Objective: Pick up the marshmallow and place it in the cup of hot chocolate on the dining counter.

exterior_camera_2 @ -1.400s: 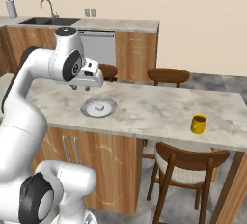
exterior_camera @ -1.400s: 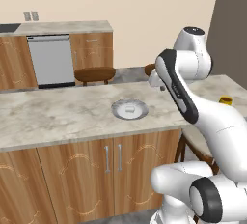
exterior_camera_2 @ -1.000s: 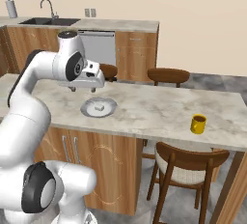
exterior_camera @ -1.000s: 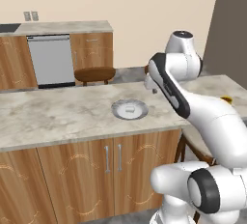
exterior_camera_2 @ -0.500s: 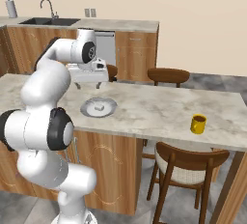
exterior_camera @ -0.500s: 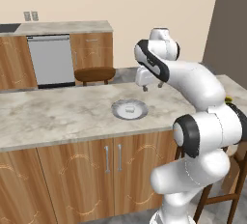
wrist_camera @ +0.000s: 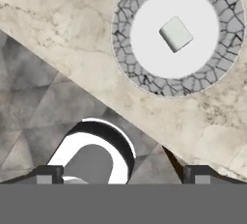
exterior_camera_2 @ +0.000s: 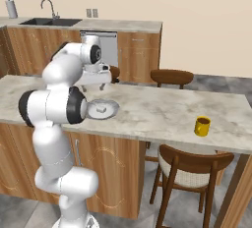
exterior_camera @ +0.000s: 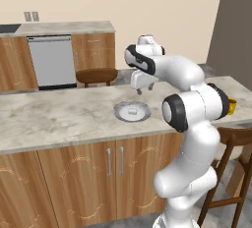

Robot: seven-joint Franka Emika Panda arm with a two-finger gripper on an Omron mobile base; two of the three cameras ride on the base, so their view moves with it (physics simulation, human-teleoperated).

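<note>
The marshmallow [wrist_camera: 176, 34] is a tiny white block in the middle of a round grey-white plate [wrist_camera: 125, 49] on the dining counter [exterior_camera: 59, 119]. In the base views the marshmallow [exterior_camera: 132, 110] [exterior_camera_2: 102, 109] lies on the plate [exterior_camera: 120, 115] [exterior_camera_2: 114, 108] below and beyond my hand. My gripper [exterior_camera: 143, 91] [exterior_camera_2: 93, 89] [wrist_camera: 123, 175] hangs open above the counter's near edge, in front of the plate, holding nothing. The yellow cup of hot chocolate [exterior_camera_2: 202, 126] stands far to the right on the counter; in the left base view the cup [exterior_camera: 232, 105] peeks out behind my arm.
Wooden stools [exterior_camera: 97, 74] [exterior_camera_2: 171, 76] stand along the counter's far side, and a chair [exterior_camera_2: 189, 165] at its near right. The back wall counter holds a steel dishwasher [exterior_camera: 51, 60] and a sink [exterior_camera_2: 49, 21]. The counter edge [wrist_camera: 96, 97] runs diagonally, with floor beyond it.
My arm's upper links have swung round toward the far side of the counter. The open hand has stayed on the near side of the plate and dropped slightly. Marshmallow, plate and cup have not moved.
</note>
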